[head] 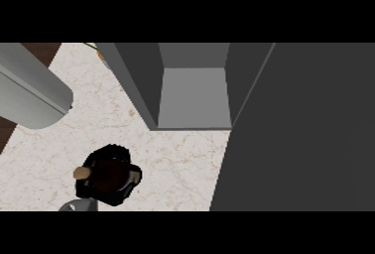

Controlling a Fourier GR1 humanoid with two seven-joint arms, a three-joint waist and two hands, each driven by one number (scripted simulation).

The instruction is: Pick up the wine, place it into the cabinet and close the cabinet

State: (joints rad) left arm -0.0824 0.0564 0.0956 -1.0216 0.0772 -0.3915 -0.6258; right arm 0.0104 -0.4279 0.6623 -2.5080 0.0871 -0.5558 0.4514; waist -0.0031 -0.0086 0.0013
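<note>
The wine bottle (110, 174) is dark, with a tan cork end (81, 172) pointing left. It shows at the lower left over the marble counter (176, 163). My left hand (123, 191) is curled round it and hides most of its body; the grey forearm comes in from the lower edge. The grey cabinet (194, 96) stands open at the top middle, up and to the right of the bottle, and its inside shows nothing. Its dark door (300, 129) is swung out and fills the right side. My right hand does not show.
A big grey cylinder with a rounded end (33, 94) hangs over the upper left corner, close to the view. Brown wood (40, 49) shows behind it. A small green-yellow thing (93, 47) peeks out by the cabinet's top left.
</note>
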